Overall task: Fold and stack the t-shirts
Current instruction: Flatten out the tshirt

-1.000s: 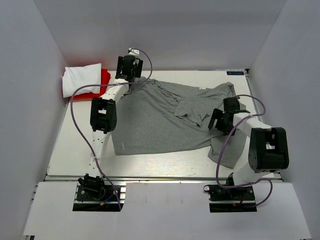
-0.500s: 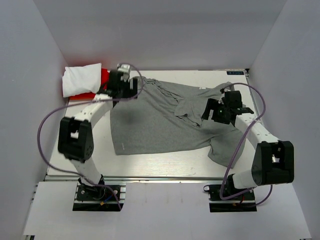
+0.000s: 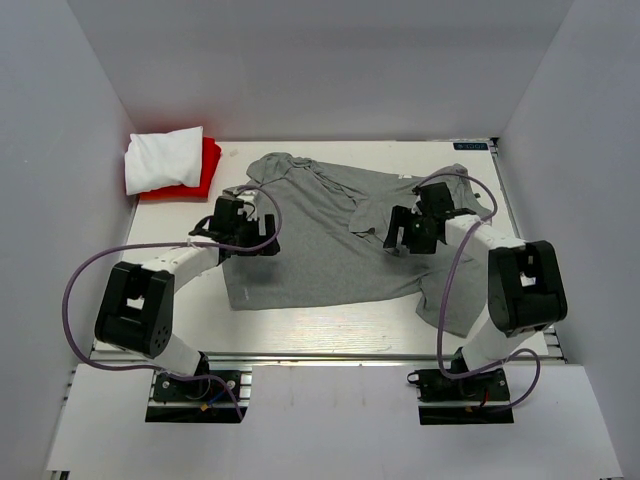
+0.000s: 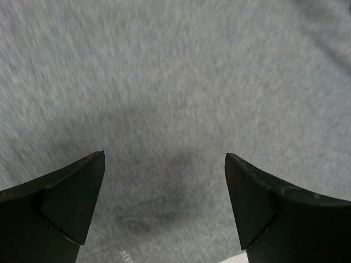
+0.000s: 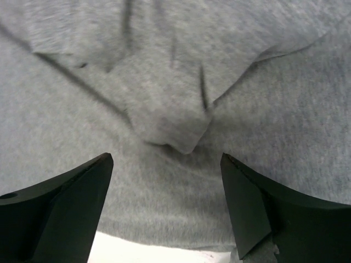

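Grey t-shirt (image 3: pixel 320 255) lies spread and rumpled on the table (image 3: pixel 150 290); my left gripper (image 3: pixel 250 240) hangs open over its left side, and my right gripper (image 3: pixel 398 232) is open above a bunched fold (image 5: pixel 170 123). I see the white shirt (image 3: pixel 163 160) folded atop the red shirt (image 3: pixel 208 165) in the far-left corner.

Bright, even overhead light fills the top view, washing the flat white bench (image 3: pixel 330 325) almost to glare along its near edge; shadows there are soft. Both wrist views are blurred, the large heather-grey cloth t-shirt (image 4: pixel 181 82) smeared, a dark shadow pooling low in the left one.
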Tool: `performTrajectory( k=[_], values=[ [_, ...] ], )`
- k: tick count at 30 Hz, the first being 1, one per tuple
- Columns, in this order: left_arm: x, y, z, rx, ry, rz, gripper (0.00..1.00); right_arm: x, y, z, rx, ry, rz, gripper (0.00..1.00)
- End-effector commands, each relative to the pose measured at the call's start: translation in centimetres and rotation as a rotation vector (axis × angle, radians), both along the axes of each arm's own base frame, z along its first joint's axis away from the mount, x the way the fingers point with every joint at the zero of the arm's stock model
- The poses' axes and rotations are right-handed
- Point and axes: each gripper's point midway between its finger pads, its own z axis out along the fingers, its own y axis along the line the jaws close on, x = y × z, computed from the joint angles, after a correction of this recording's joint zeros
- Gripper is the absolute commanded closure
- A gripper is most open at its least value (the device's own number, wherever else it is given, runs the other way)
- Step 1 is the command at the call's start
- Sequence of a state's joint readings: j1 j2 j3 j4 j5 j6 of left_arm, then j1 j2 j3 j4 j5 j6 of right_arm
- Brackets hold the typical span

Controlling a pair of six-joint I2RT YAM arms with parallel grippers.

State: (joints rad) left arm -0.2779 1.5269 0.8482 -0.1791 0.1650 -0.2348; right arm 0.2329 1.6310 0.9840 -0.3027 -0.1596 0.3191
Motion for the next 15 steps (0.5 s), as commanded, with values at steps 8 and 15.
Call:
performTrajectory(
  k=[8, 15],
  values=[
    [-1.6, 1.0, -1.1, 0.015, 0.017, 0.054, 0.0, 3.1, 0.8, -0.6, -0.002, -0.02, -0.059, 0.58],
    [-1.9, 1.1, -1.5, 0.018, 0.028, 0.054, 0.0, 3.7, 0.8, 1.6, 0.007, -0.097, -0.078, 1.0]
  ],
)
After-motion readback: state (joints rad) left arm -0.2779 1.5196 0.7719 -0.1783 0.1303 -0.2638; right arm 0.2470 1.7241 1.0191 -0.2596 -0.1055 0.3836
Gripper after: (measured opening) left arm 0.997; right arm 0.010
